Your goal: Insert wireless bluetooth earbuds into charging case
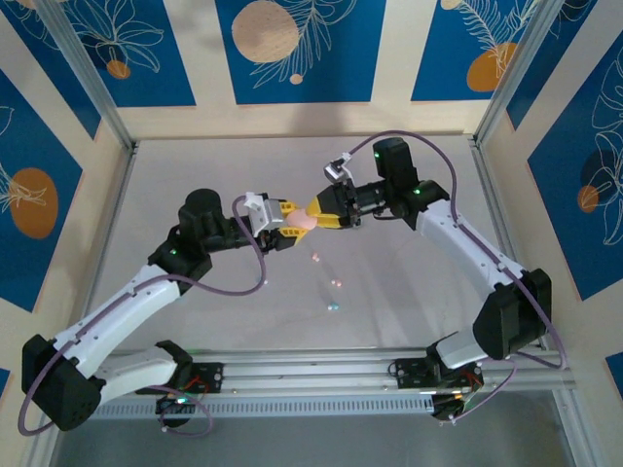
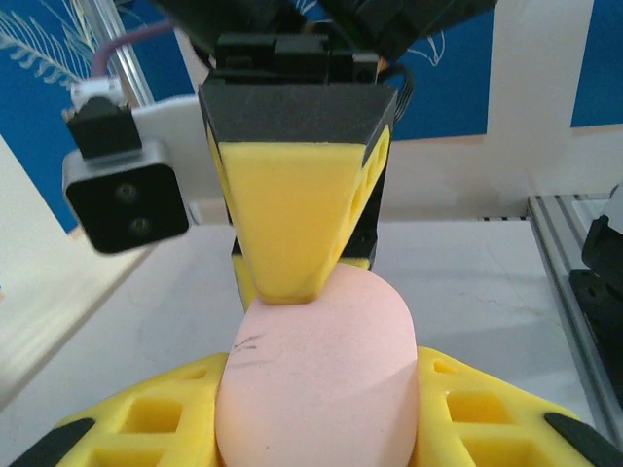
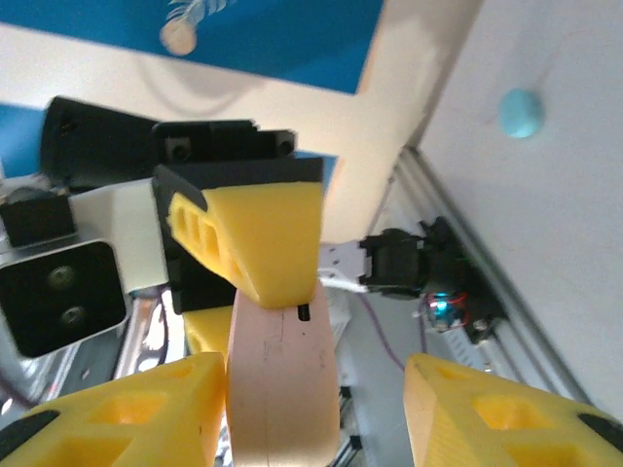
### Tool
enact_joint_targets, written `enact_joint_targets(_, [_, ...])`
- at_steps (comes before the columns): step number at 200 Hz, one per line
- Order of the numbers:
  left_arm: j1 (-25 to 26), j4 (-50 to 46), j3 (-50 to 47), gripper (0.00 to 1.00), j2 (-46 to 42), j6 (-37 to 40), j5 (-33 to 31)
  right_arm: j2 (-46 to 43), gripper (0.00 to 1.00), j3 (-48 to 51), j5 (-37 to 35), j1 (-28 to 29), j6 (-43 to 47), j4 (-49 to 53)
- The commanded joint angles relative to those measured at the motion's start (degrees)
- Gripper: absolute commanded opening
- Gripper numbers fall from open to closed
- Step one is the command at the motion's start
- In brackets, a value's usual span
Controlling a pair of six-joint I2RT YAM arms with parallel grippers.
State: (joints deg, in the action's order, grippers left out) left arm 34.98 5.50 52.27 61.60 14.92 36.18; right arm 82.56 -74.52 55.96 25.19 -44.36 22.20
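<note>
Top external, earbuds (image 1: 332, 305): tiny beads lay loose on table (image 1: 409, 292), below the jaws, toward the bases.
Pink case (image 1: 303, 225): aloft between both grippers, lid seemingly shut.
Left gripper (image 1: 289, 227): clamped across case.
Right gripper (image 1: 317, 216): jaws spread, one finger touching case; nearer the earbuds.

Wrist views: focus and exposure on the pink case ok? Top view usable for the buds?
Left wrist: pink case evenly lit, no glare, its dark scuff marks legible; near yellow fingers slightly soft. Right wrist: frame tilted, case edge-on and sharp, blue blob on the table blurred. Top external: buds are mere specks on the pale table.
</note>
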Motion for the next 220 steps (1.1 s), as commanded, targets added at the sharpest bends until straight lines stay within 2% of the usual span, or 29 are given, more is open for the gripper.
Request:
enact_joint_targets(1, [-0.4,-7.4,4.7,0.23,-0.4,-0.2,-0.1,-2.6,0.52,-3.3,-10.1,0.9,4.2,9.7])
enact_joint_targets(22, [-0.3,-9.7,6.3,0.23,0.3,0.3,-0.7,-1.9,0.48,-4.8,-10.2,2.3,5.5,12.1])
enact_joint_targets(79, [0.2,-11.2,8.4,0.23,2.1,0.0,-1.1,-0.3,0.42,-6.4,-5.3,4.6,6.2,12.7])
enact_joint_targets(93, [0.3,-11.1,8.4,0.24,2.2,0.0,-1.0,0.1,0.36,-6.5,-5.1,4.9,6.4,13.1])
enact_joint_targets(108, [0.3,-11.4,8.6,0.25,2.3,0.1,-0.9,0.2,0.25,-6.3,-4.9,4.8,6.0,12.7])
enact_joint_targets(120, [0.3,-11.3,8.4,0.29,2.2,0.1,-1.1,0.1,0.2,-5.7,-4.5,4.4,5.0,11.6])
enact_joint_targets(131, [0.3,-10.1,7.5,0.42,1.8,0.0,-1.5,-0.3,0.17,-4.5,-3.4,3.8,3.1,9.1])
enact_joint_targets(148, [0.2,-5.5,4.2,0.56,0.5,-0.4,-1.6,-1.5,0.14,-1.1,0.0,2.3,-2.6,1.5])
enact_joint_targets(171, [-0.5,10.1,-3.9,0.66,-1.8,-4.0,-2.5,-3.3,0.12,4.6,4.5,0.5,-14.8,-14.7])
enact_joint_targets(186, [-0.7,18.9,-7.4,0.68,-1.9,-7.0,-2.0,-3.7,0.13,7.0,6.3,0.1,-21.0,-22.5])
enact_joint_targets(220, [-0.8,27.8,-8.6,0.68,0.4,-12.9,-0.1,-3.6,0.13,9.6,7.5,0.2,-28.9,-32.0])
